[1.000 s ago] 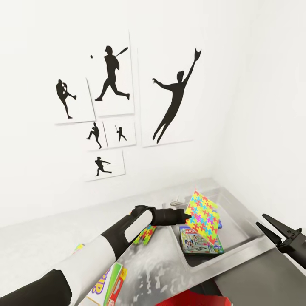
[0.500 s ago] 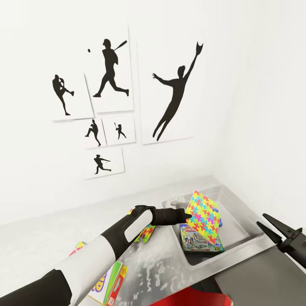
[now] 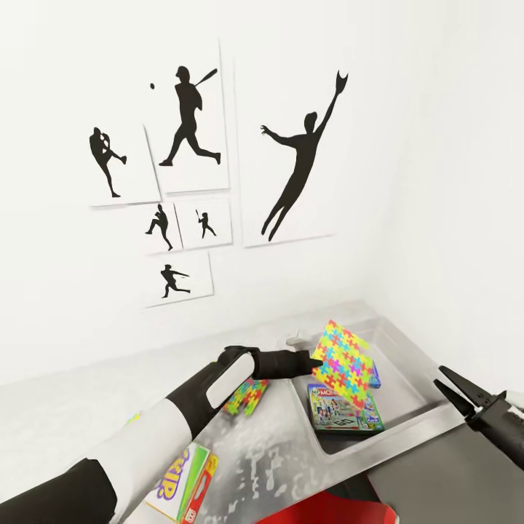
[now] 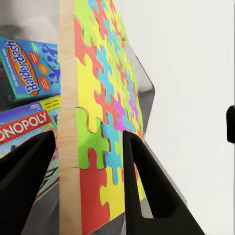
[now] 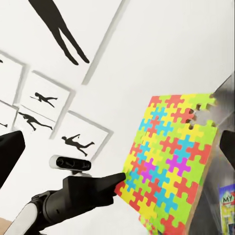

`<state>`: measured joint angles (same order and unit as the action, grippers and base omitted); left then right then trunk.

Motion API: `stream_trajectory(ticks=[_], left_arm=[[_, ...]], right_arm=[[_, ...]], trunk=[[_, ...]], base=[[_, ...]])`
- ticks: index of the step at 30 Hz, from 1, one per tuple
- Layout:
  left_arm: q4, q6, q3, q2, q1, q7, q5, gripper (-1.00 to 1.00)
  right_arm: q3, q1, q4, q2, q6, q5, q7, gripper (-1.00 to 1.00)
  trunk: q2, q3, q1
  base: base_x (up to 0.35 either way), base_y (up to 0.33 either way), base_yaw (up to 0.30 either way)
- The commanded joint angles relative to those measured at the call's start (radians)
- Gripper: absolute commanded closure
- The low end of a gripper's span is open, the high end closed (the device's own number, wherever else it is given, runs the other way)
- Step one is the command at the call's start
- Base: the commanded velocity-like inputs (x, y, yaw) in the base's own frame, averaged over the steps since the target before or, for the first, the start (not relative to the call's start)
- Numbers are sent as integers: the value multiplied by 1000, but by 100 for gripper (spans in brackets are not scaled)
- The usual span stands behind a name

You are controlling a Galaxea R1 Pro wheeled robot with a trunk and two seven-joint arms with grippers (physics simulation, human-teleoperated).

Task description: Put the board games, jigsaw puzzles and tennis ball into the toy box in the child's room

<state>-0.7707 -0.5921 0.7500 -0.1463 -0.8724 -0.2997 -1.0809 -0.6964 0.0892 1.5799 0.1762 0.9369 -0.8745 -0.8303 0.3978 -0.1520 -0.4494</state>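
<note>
Left wrist view, "Balderdash" box [image 4: 30, 68], "MONOPOLY" box [image 4: 24, 128]

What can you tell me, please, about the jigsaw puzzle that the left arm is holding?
The thin flat multicoloured jigsaw puzzle has interlocked yellow, pink, green and blue pieces on a pale wood-like backing. It stands nearly on edge, tilted, pinched between the black fingers of the left tool, above the shallow pale grey toy box and its board games.

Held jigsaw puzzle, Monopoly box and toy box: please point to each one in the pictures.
Held jigsaw puzzle [image 3: 342, 362]: head view, middle of its patterned face.
Monopoly box [image 3: 342, 411]: head view, centre of its lid.
Toy box [image 3: 407, 426]: head view, near rim.
</note>
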Motion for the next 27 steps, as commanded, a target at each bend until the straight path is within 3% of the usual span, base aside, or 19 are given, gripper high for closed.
stream_trajectory(ticks=[1,2,7,9,27], left_arm=[[6,2,7,6,4,-7,-9,100],[12,9,13,0,10,-12,-12,-100],[33,36,39,-28,20,16,-19,-100],[34,48,28,-28,21,27,-19,-100],[30,57,10,-28,22,42,-21,-100]], right_arm=[[-5,3,-6,-6,-1,1,2,-100],[-10,4,-10,-11,-7,-5,8,-100],[-12,4,-13,-39,-35,-28,-6,-100],[-12,4,-12,-48,-45,-29,-7,-100],[-4,4,-12,-52,-47,-29,-7,-100]], trunk=[[2,-2,-1],[2,-2,-1],[2,-2,-1],[2,-2,-1],[2,-2,-1]], base=[[0,0,0],[0,0,0],[0,0,0],[0,0,0],[0,0,0]])
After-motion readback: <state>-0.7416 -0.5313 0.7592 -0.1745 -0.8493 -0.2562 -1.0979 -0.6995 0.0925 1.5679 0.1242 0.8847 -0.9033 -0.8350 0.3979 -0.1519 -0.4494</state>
